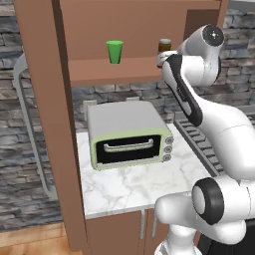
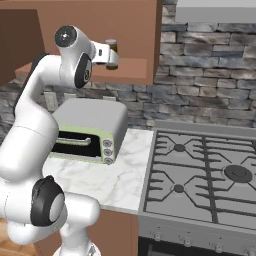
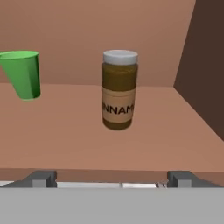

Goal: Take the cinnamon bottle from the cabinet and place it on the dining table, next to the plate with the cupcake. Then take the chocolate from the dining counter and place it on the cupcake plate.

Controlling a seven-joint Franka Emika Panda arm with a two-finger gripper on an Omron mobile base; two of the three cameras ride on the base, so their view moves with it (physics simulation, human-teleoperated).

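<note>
Claw (image 3: 112, 177) is held spread at the cabinet (image 1: 45, 99) shelf edge. Cinnamon bottle (image 3: 119, 89) is seen upright just ahead, ungripped; green cup (image 3: 22, 74) stands left.

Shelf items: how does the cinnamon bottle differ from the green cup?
The cinnamon bottle is brown with a pale cap and a label band; the green cup is plain green and open-topped. The bottle is a straight cylinder; the cup tapers toward its base. The bottle sits centred ahead of the jaws, the cup off to one side. Both stand upright on the cabinet shelf.
</note>
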